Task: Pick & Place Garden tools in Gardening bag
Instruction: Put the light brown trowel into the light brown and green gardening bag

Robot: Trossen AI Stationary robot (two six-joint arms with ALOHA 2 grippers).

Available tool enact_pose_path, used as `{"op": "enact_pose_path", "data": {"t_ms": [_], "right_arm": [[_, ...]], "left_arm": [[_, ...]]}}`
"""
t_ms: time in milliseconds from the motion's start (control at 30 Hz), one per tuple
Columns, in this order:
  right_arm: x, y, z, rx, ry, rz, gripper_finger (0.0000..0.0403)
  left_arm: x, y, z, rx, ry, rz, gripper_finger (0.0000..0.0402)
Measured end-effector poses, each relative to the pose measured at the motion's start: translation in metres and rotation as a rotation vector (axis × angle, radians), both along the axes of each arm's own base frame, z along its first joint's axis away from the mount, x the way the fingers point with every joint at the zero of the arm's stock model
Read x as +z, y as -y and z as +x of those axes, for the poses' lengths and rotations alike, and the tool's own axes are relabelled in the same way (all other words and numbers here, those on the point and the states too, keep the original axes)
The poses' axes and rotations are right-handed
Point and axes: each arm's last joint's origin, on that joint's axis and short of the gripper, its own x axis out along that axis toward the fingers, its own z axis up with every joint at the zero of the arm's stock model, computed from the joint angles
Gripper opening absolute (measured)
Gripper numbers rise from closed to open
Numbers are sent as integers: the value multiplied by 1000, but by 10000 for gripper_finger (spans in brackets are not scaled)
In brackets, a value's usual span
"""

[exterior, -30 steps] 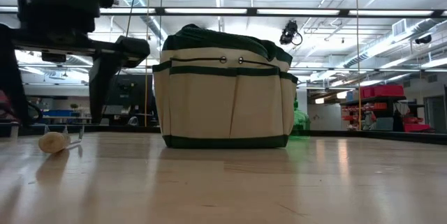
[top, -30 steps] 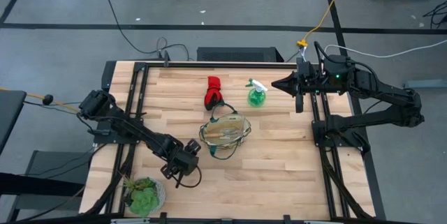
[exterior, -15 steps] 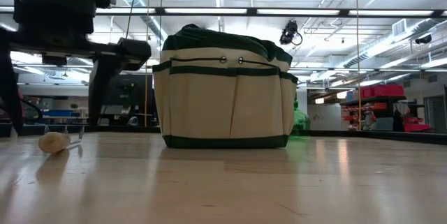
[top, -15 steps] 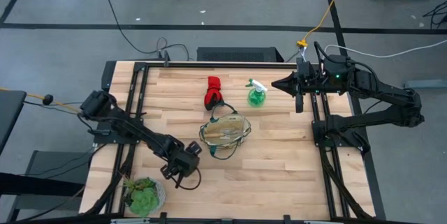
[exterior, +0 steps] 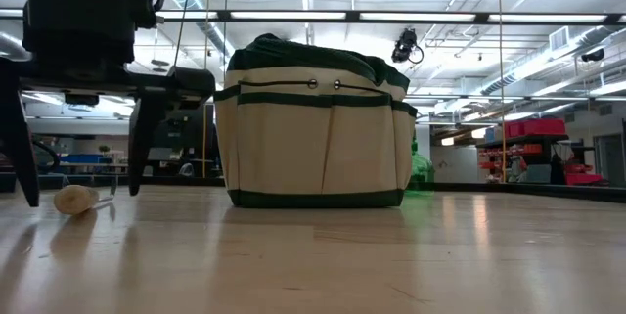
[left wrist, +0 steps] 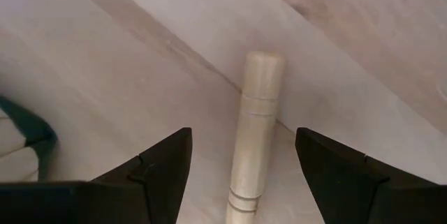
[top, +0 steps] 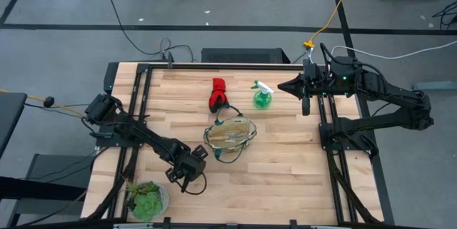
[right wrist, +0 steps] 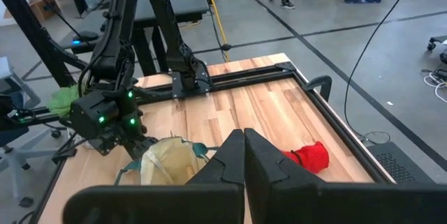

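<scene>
With its jaws wide astride the rake point(left wrist: 255, 133) handle, lower centre of frame, the left gripper point(left wrist: 242, 165) should descend squarely before closing.

A large industrial lab or workshop hall: a polished concrete floor point(top: 235, 1) crossed by loose cables point(top: 136, 40), exposed ceiling pipes and strip lights point(exterior: 411, 16) overhead, red shelving point(exterior: 533, 128) far off, and a robot workbench point(top: 285, 165) with a wooden top.

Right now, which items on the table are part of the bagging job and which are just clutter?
Job: gardening bag, rake handle between the open left gripper fingers, glove bundle, spray bottle.
Clutter: potted plant.
</scene>
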Motion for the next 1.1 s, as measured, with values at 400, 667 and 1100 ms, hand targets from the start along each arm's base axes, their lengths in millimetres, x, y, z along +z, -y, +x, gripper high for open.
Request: {"op": "enact_pose_path", "data": {"t_ms": [400,667,1100], "right_arm": [[0,0,0,-1,0,3,2],[0,0,0,-1,-1,3,2],[0,0,0,-1,-1,2,2]], "left_arm": [[0,0,0,1,-1,-1,183],[0,0,0,-6,-8,-14,158],[0,0,0,-5,-8,-11,156]]}}
